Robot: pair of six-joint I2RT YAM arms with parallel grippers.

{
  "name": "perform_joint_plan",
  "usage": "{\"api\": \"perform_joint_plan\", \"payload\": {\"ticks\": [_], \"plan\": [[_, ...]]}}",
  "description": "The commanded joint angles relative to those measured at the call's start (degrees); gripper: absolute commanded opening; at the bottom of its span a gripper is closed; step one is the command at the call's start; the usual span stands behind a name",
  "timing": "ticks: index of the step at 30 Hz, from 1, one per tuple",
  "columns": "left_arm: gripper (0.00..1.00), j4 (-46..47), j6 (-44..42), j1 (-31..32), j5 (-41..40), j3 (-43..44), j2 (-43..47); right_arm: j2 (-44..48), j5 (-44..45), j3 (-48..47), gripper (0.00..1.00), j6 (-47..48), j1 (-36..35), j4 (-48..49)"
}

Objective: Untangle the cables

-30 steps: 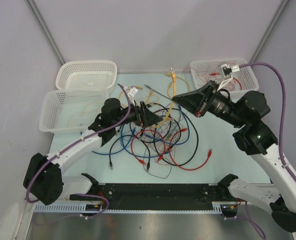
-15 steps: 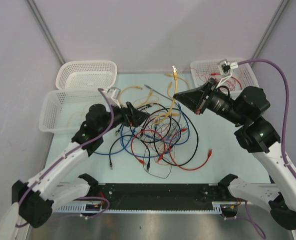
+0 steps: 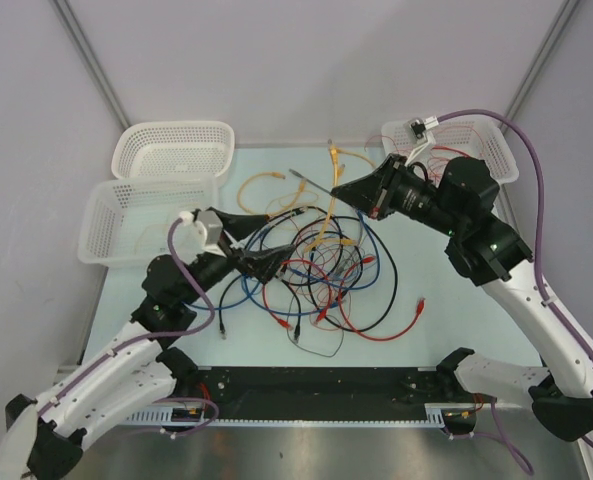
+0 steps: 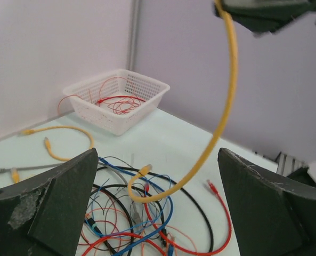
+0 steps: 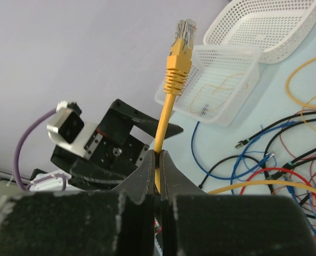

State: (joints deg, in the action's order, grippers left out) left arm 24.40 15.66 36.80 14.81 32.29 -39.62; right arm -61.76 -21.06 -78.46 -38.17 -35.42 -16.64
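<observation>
Cables (image 3: 321, 268) overlap untraceably; right pincer (image 5: 156, 156) clamps yellow cable (image 5: 176, 69), hiding part.

The top camera hangs above and behind my bases, looking down on the whole table (image 3: 416, 262) from well off. My left wrist camera sits low and close behind my left fingers (image 4: 56, 208), facing over the cable tangle (image 4: 142, 218) to the far basket (image 4: 142, 101). My right wrist camera looks past my right fingers (image 5: 142, 181) at my left arm (image 5: 110, 144) and two other baskets (image 5: 221, 85). All three views share the tangle, and both wrist views share the yellow cable (image 4: 227, 90).
</observation>
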Motion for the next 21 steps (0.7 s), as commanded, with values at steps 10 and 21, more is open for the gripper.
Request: {"api": "perform_joint_plan", "payload": {"ticks": [10, 21], "plan": [[0.82, 5.66, -22.07, 12.07, -1.36, 0.75, -6.52, -2.67, -3.81, -1.70, 0.00, -6.65, -0.44, 3.81], [0.00, 0.56, -22.78, 11.98, -9.84, 5.06, -11.63, -2.23, -3.03, -1.61, 0.00, -4.72, -1.49, 1.71]]}}
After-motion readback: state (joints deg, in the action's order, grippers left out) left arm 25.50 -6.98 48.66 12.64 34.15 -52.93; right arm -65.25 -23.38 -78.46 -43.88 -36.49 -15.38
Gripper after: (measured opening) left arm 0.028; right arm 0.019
